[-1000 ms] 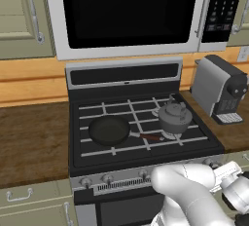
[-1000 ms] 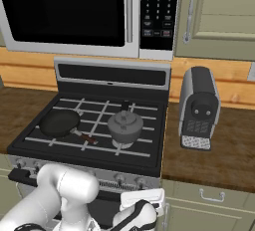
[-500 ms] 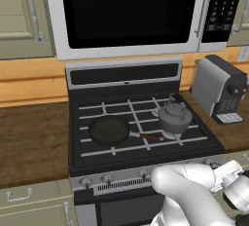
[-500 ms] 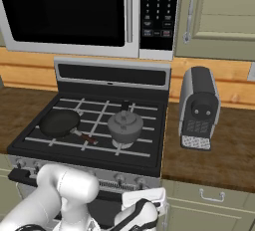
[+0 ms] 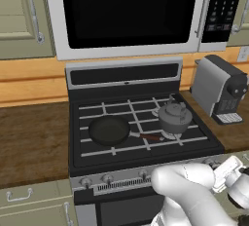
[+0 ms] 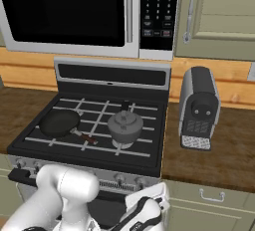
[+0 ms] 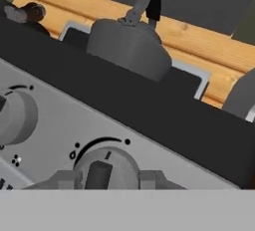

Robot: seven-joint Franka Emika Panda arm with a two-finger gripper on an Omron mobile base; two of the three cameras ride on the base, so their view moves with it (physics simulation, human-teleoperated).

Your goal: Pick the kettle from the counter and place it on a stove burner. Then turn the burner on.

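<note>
Nearest me, my gripper (image 7: 102, 179) sits on a round silver stove knob with a raised grip bar (image 7: 103, 168); the two dark fingertips (image 7: 63, 179) bracket its sides, closed in tight against it, so I read it as clamped on that knob. A second silver knob (image 7: 15, 117) lies to its left on the grey control panel (image 7: 164, 148).

Beyond the panel, the squat dull-grey metal kettle with arched handle (image 5: 173, 117) already stands on the black grate over the right front burner (image 5: 171, 133), off the dark brown wood-grain surface (image 5: 29, 137). Beside it rests the black frying pan (image 5: 109, 130), and farther right the grey coffee machine (image 5: 219, 88).

My worry: this knob may not feed the kettle's burner, since I cannot tell which it controls. The fingertips could also slip off the smooth rim when I twist.
</note>
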